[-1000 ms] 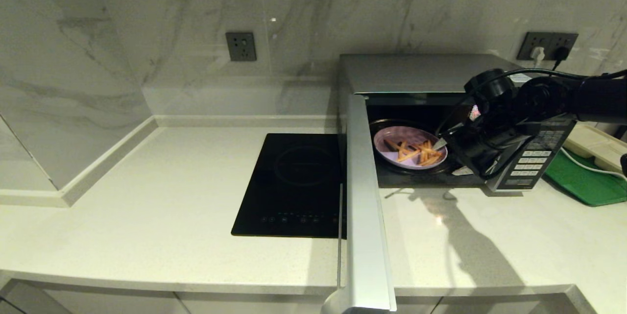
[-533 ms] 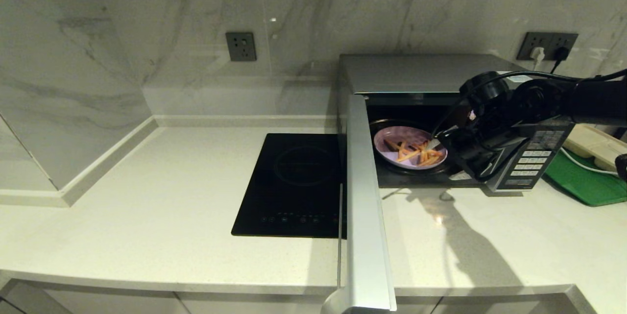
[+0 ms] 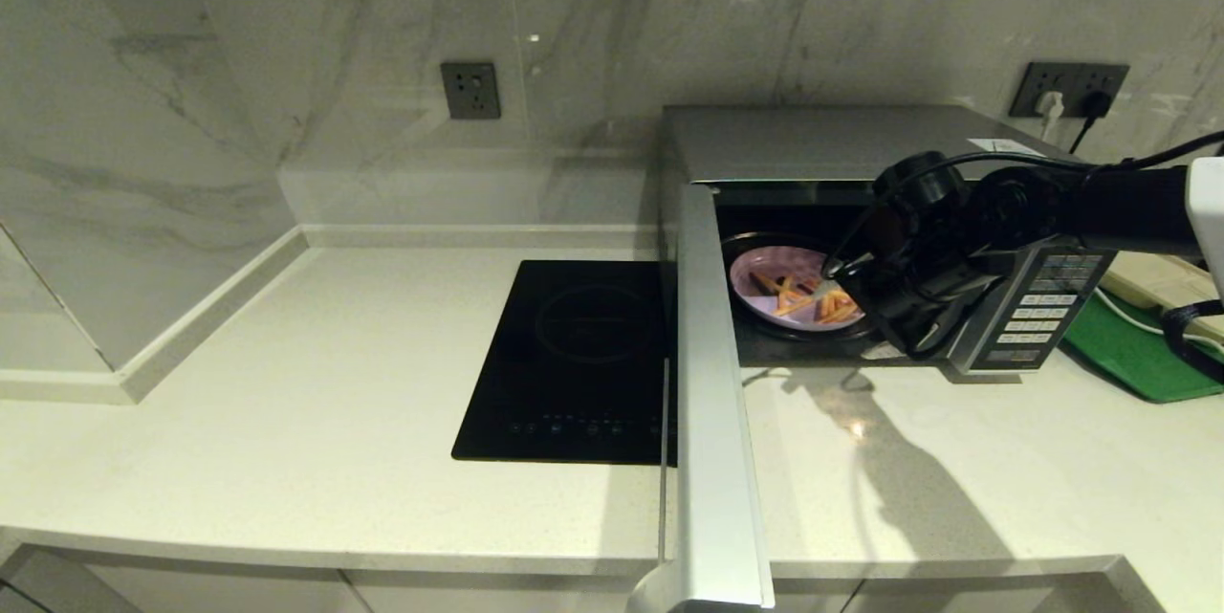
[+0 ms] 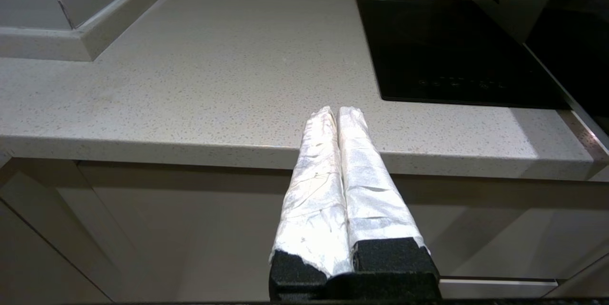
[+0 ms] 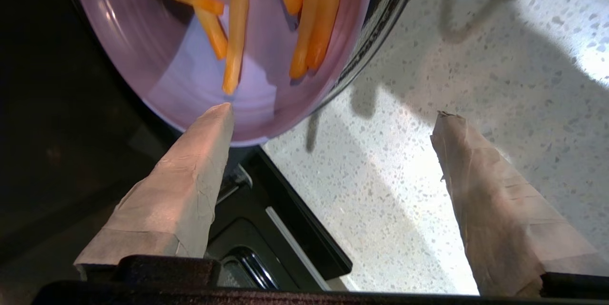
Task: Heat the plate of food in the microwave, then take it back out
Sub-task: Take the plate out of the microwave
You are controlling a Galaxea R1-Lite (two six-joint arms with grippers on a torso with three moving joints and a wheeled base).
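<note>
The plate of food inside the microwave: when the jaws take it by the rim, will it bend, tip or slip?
The plate of food looks rigid and smooth, so it should not bend, but it may slip. It is shallow, and the sticks lie loose, so tilting could slide them off. The right gripper, jaws open, has one finger over the rim.

The right arm is reaching in from the right edge of the head view, its black wrist bending toward the frame's centre. The right gripper (image 3: pixel 846 307) (image 5: pixel 333 110) is holding its taped fingers (image 5: pixel 190 172) spread wide apart. The left gripper (image 4: pixel 338 112) is sitting still, fingers pressed together.
</note>
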